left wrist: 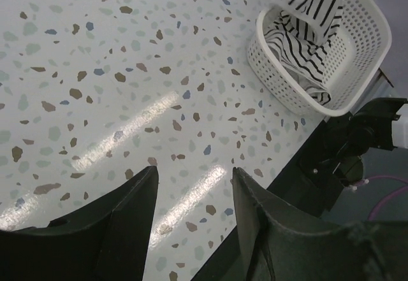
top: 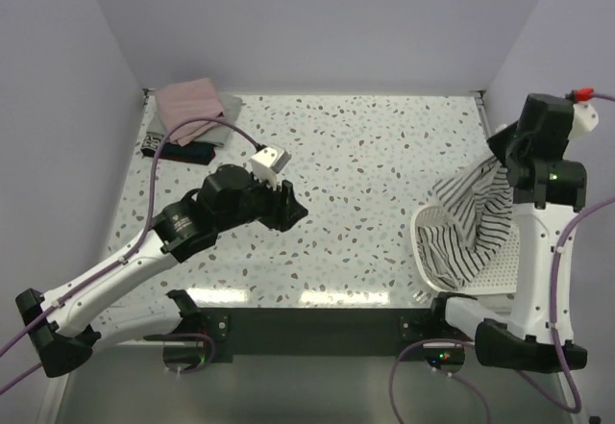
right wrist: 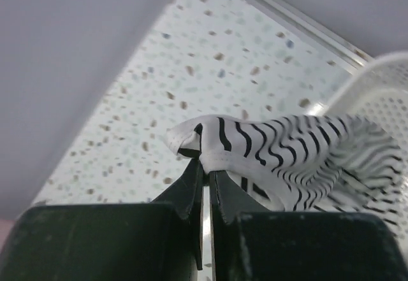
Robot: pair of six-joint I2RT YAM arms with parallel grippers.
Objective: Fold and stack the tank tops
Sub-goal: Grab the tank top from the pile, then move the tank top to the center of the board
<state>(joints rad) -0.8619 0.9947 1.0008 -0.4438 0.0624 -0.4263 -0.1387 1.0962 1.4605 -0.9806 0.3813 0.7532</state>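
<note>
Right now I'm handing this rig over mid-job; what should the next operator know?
Left gripper: open, empty, hovering over the table.
Right gripper: shut on the striped tank top, which hangs partly out of the white basket.
Done: pink tank top over grey-green tank top and dark navy tank top, piled in the far-left corner.
Left: lay the striped one flat, fold it, add it to the pile.

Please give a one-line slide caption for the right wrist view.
Right fingers pinch an edge of the striped tank top, which trails toward the white basket.
</note>
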